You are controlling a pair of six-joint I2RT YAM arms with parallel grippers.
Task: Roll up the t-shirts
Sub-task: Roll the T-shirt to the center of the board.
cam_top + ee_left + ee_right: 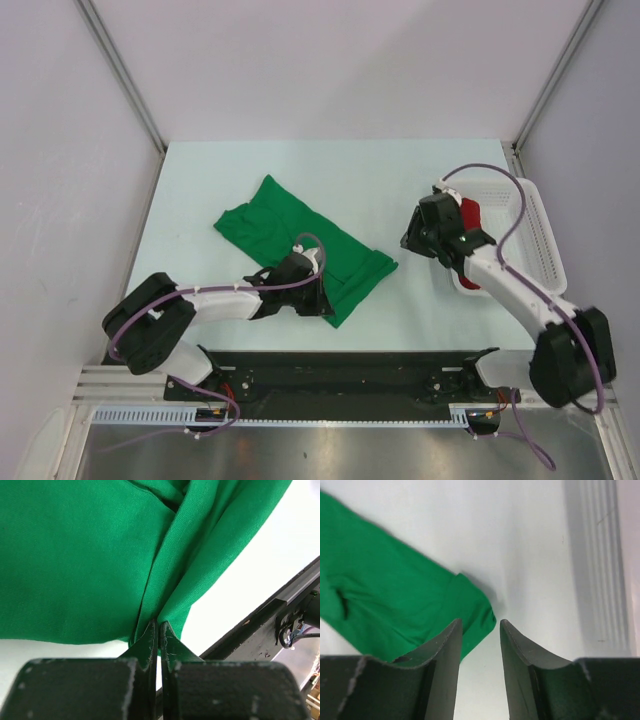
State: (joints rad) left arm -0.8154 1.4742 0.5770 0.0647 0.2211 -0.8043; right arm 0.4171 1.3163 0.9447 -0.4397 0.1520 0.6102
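Green shirt pinched at its near edge by left fingers, shut tight on the cloth.
Folded into a long strip, slantwise on the desk, left of centre, creases gathering toward the grip. Red shirt bundled in the basket at the desk's right side, partly hidden behind the right arm. Right fingers half apart, holding nothing, above bare desk between the strip's end and the basket.
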